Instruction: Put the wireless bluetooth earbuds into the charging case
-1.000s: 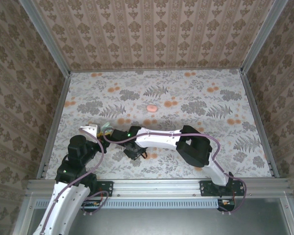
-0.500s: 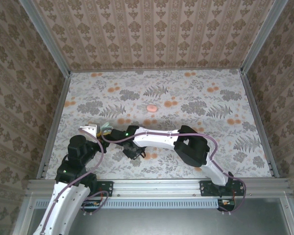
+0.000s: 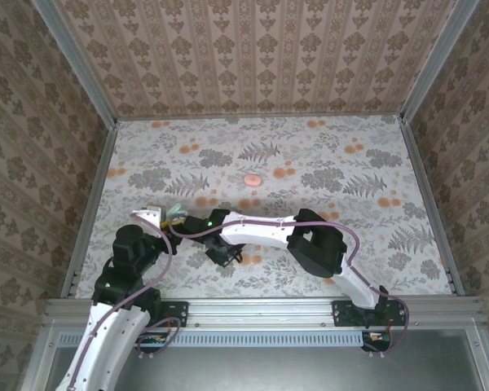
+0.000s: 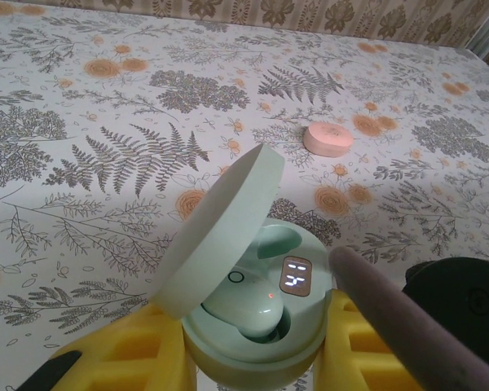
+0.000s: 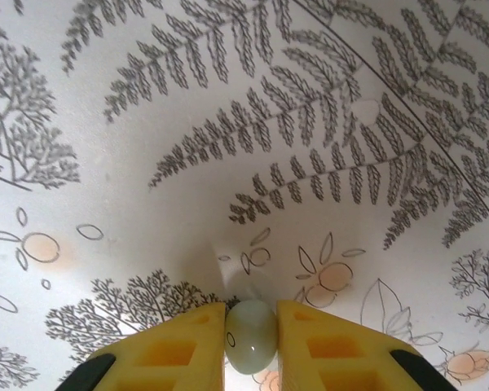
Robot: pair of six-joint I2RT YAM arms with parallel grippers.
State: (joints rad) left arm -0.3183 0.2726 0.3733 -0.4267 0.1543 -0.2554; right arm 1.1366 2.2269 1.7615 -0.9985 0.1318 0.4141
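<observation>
A: What has the left claw [image 4: 240, 352] got?
B: It is clamped on the open mint-green oval plastic charging case [image 4: 228, 244], near the bench's [image 4: 81, 163] near-left corner. One mint-green rounded earbud [image 4: 246, 311] sits inside.
A: And the right claw [image 5: 251, 316]?
B: Pinching a pale green rounded plastic earbud [image 5: 250, 346] by the near edge. A closed pink oval case [image 3: 250, 180] lies mid-bench.

The floral table cover [image 3: 350, 163] is lit brightly and evenly; soft shadows are cast. Its print is bent by lens distortion in the right wrist view; the near cable [image 4: 391, 326] is blurred
</observation>
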